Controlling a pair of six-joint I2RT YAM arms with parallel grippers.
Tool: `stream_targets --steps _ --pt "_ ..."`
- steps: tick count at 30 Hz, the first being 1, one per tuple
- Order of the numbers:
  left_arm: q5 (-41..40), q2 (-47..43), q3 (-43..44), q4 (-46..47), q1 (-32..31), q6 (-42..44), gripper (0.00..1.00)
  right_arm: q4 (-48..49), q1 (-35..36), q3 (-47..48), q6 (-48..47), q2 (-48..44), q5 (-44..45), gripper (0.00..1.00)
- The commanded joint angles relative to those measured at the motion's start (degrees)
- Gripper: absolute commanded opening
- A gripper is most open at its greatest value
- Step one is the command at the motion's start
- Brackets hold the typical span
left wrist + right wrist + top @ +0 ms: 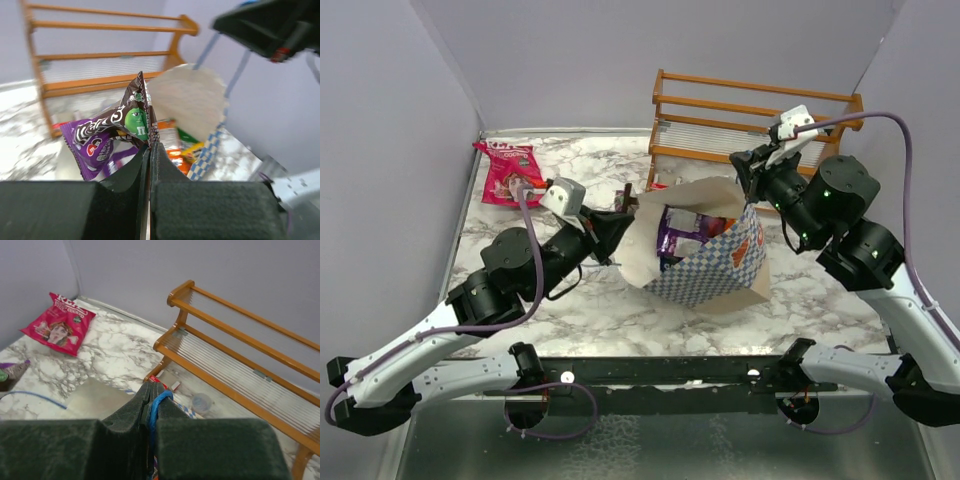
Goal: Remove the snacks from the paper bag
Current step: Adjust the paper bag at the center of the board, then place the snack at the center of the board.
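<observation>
The blue-and-white checkered paper bag (720,272) stands open at the table's middle, with a purple packet (677,230) and other snacks inside. My left gripper (618,222) is at the bag's left rim. In the left wrist view it (150,146) is shut on the corner of a brown packet with a green face (134,116), held above a purple packet (90,146) and orange ones (176,150). My right gripper (152,392) is shut on the bag's blue cord handle (161,399), holding it up at the bag's far right (752,172). A pink-red bag (508,170) lies at the far left.
A wooden rack (740,120) stands behind the bag at the back right, also in the right wrist view (240,350). Grey walls close the table at the left, back and right. A small round lid (202,402) lies under the rack.
</observation>
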Motion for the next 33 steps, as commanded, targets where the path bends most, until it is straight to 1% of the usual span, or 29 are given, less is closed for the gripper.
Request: stream_targets --steps 1,3,8,11,16,18,23,25,28,31,33 --pt "-20.9 1.2 2.5 -7.3 0.1 -4.8 0.0 5.8 0.2 7.8 -5.4 0.7 1.6 0.02" --pt "-21.3 2.1 2.7 -8.0 0.1 -5.0 0.0 5.9 0.2 8.4 -7.9 2.0 -0.3 0.02" --pt "-21.3 3.9 3.1 -9.6 0.2 -5.9 0.0 6.8 0.2 9.9 -12.8 4.8 -1.5 0.02" --pt "-21.1 5.2 3.6 -10.6 0.5 -6.1 0.0 6.0 0.2 10.0 -17.6 5.2 -5.0 0.02" --pt "-19.5 6.2 4.6 -11.0 2.0 -6.3 0.0 5.4 0.2 9.7 -23.0 4.9 -1.1 0.02" --pt "-19.5 6.2 4.9 -11.1 2.4 -6.5 0.0 4.7 0.2 10.7 -23.6 5.1 -0.1 0.02" --pt "-20.6 6.0 6.4 -12.3 2.7 -6.2 0.0 1.9 0.1 12.7 -23.0 5.2 -0.3 0.02" --pt "-20.4 6.1 7.1 -12.4 2.7 -5.7 0.0 1.8 0.1 11.6 -21.9 4.3 0.2 0.02" --pt "-17.6 6.7 9.0 -11.6 2.7 -4.7 0.0 1.6 0.1 9.1 -18.6 2.9 -0.1 0.02" --pt "-15.3 8.1 12.4 -12.0 2.7 -3.5 0.0 1.4 0.1 7.1 -13.5 2.0 4.0 0.02" --pt "-16.2 8.6 13.9 -11.9 2.8 -2.0 0.0 3.9 0.1 4.6 -9.7 0.4 7.6 0.02"
